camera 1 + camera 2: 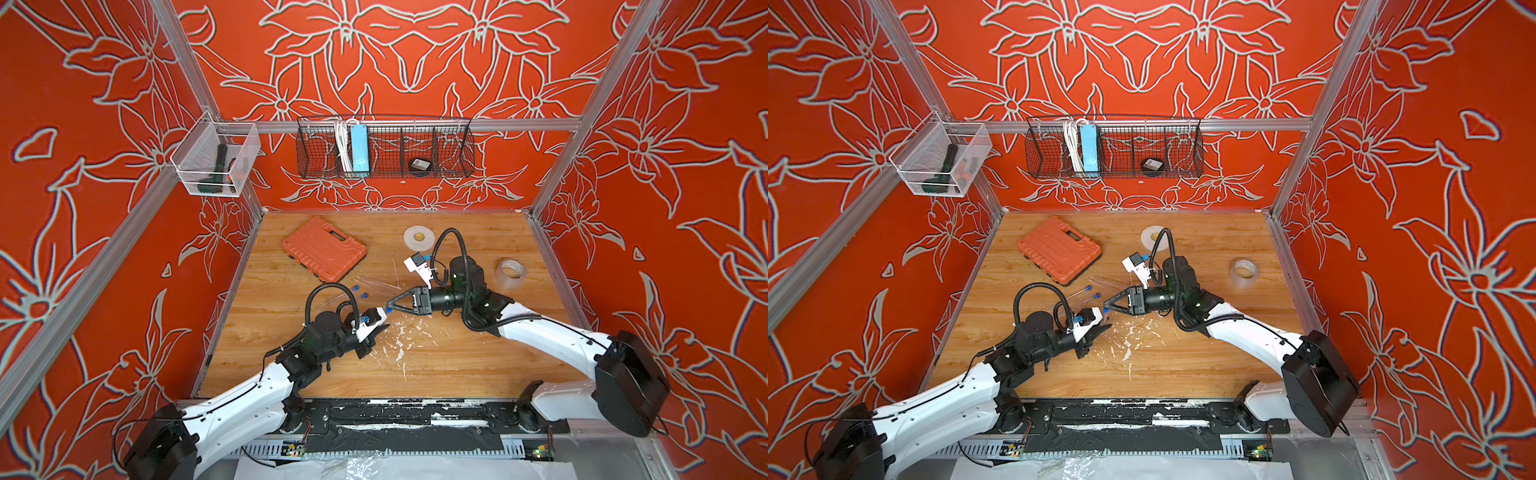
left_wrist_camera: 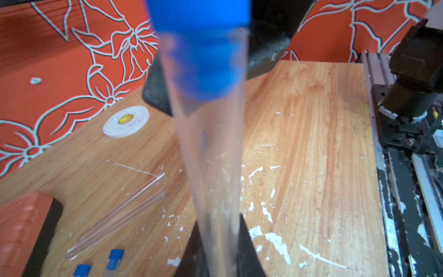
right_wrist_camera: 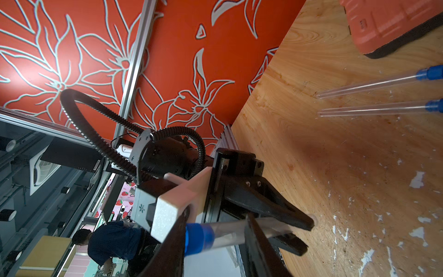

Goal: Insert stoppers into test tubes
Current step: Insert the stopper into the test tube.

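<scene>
My left gripper (image 2: 219, 223) is shut on a clear test tube (image 2: 211, 156) that rises out of its jaws. A blue stopper (image 2: 203, 60) sits in that tube's mouth. My right gripper (image 3: 218, 215) meets it from the right, at the stopper's end (image 1: 388, 309). Its jaws stand apart: one finger lies against the stopper's head (image 3: 197, 237), and the other crosses in front of the tube (image 3: 227, 230). Two stoppered tubes (image 3: 371, 84) (image 3: 374, 110) lie on the table beyond. Two bare tubes (image 2: 124, 211) lie side by side near them.
An orange tool case (image 1: 324, 247) lies at the back left of the wooden table. A flat white tape roll (image 1: 419, 237) sits behind the right arm and a clear tape roll (image 1: 511, 274) to its right. White paint flecks (image 1: 399, 336) mark the middle.
</scene>
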`<state>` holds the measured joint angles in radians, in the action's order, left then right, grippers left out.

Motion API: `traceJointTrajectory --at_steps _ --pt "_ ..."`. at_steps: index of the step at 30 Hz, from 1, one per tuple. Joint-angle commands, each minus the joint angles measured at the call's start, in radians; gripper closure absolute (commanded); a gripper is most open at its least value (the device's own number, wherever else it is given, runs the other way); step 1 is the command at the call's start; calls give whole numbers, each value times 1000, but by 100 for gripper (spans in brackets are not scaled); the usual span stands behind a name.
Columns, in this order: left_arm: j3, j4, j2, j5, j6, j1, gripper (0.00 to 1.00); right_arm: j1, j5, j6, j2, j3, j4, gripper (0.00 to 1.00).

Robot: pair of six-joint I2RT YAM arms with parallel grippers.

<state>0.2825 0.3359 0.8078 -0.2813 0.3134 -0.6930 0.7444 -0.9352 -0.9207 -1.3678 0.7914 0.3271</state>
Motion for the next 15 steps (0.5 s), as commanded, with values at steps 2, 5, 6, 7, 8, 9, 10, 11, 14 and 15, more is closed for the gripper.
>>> traceJointTrajectory --at_steps 2,5,6,7,8,9,10,11,14,15 --pt "186 724 -88 -133 47 -20 100 3 168 37 -105 -100 -339 60" --pt "187 636 -97 -131 102 -20 100 2 162 48 -47 -62 -383 59" --pt "187 587 -100 -131 131 -20 100 1 164 62 -25 -39 -422 59" --pt "187 537 -103 -128 162 -20 100 1 164 75 1 -15 -454 58" --pt "185 496 -104 -124 183 -20 100 0 164 82 18 5 -477 58" --pt "180 454 -105 -121 205 -20 100 1 165 90 36 27 -500 57" --pt "174 409 -105 -121 230 -20 100 1 164 100 51 47 -525 57" --pt "170 365 -104 -115 253 -20 100 1 161 102 63 61 -536 57" --pt "151 256 -97 -96 292 -20 100 1 155 113 106 109 -565 55" --pt "150 215 -90 -93 295 -20 100 1 148 114 122 125 -567 54"
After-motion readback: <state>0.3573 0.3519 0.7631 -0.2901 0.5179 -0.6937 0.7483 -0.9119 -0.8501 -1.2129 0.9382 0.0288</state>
